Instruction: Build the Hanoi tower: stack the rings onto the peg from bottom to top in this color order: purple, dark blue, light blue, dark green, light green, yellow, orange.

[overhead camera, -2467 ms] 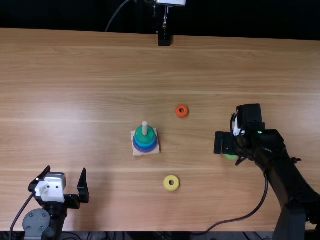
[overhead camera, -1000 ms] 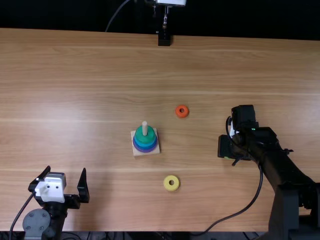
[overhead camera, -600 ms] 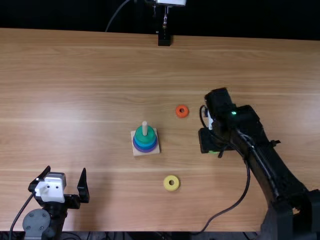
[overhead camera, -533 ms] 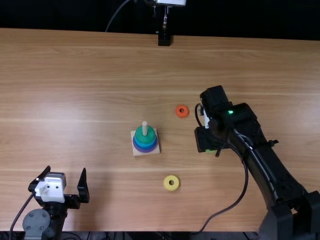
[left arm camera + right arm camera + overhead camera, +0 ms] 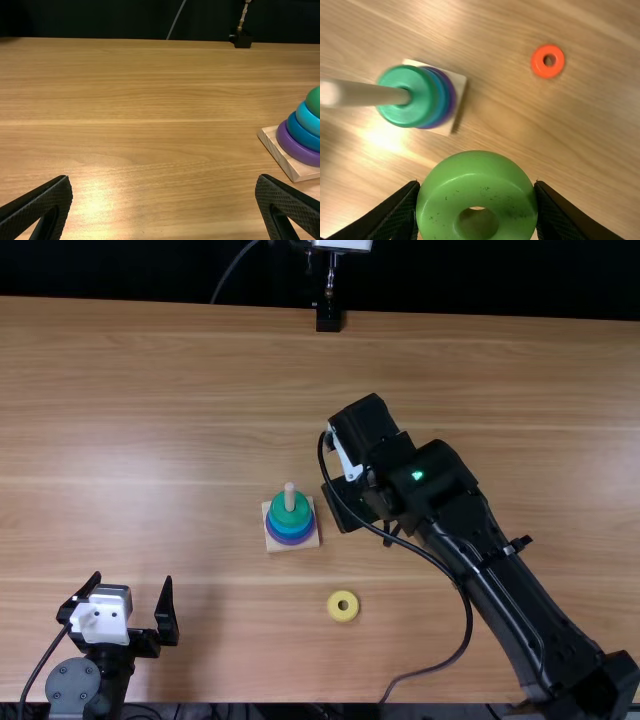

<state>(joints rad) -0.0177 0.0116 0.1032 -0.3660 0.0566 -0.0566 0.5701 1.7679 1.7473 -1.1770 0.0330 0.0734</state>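
The peg [image 5: 290,497] stands upright on its square wooden base; purple, dark blue, light blue and dark green rings [image 5: 402,95] are stacked around it, dark green on top. Just right of the peg, my right gripper [image 5: 350,505] hangs above the table. In the right wrist view that gripper [image 5: 477,205] is shut on the light green ring [image 5: 477,185], held apart from the peg. My left gripper [image 5: 135,605] is open at the near left, and in the left wrist view the gripper [image 5: 165,187] has nothing between its fingers. A yellow ring [image 5: 343,606] and an orange ring [image 5: 547,61] lie flat on the table.
The right arm [image 5: 500,580] spans the table's right half, with a cable looping beside it. A black stand [image 5: 329,315] is at the table's far edge [image 5: 180,304].
My right gripper has carried the light green ring leftward toward the peg, and the right arm now covers the orange ring in the top view. The left arm has kept still.
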